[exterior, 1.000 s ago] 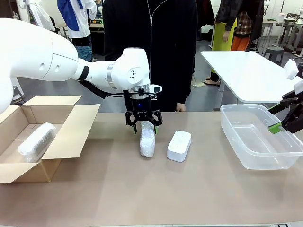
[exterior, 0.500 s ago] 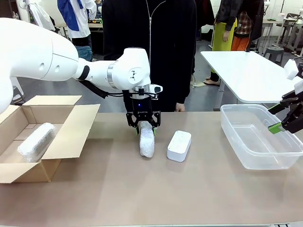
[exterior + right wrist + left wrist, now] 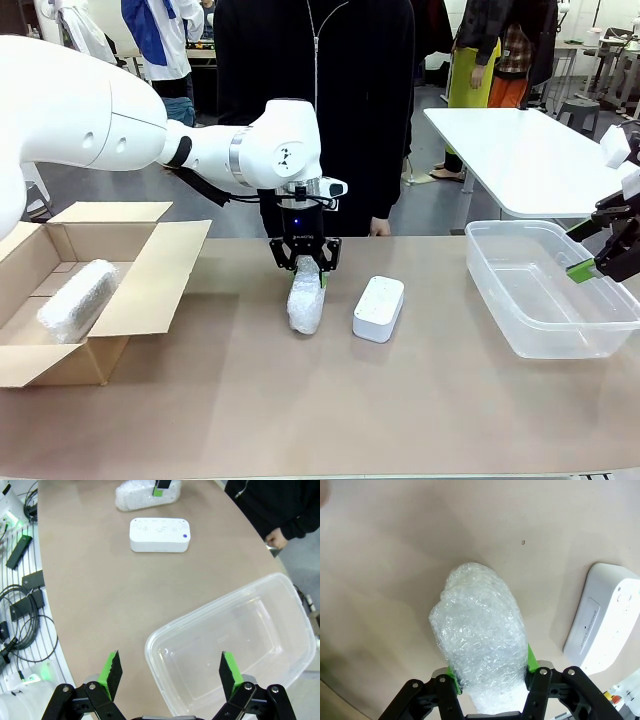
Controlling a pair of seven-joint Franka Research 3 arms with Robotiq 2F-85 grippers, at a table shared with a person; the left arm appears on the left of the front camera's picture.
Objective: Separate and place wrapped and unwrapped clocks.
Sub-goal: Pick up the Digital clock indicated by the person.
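Note:
My left gripper (image 3: 303,262) is shut on the upper end of a bubble-wrapped clock (image 3: 305,300) at the middle of the table. In the left wrist view the bundle (image 3: 480,635) sits pinched between the green pads (image 3: 532,658), its free end pointing down at the tabletop. The bare white clock (image 3: 378,308) lies just right of it, also seen beside the bundle (image 3: 602,622). A second wrapped clock (image 3: 77,298) lies in the cardboard box (image 3: 150,285). My right gripper (image 3: 170,672) is open above the clear tub (image 3: 235,645), holding nothing.
The open cardboard box stands at the table's left edge and the clear plastic tub (image 3: 550,290) at the right. A person in black (image 3: 320,110) stands at the far side, behind the left gripper. Cables (image 3: 20,630) lie along the table edge in the right wrist view.
My left gripper's jaws have gone from wide open to shut on the wrapped clock, and the bundle has shifted slightly with them. The right arm has stayed still.

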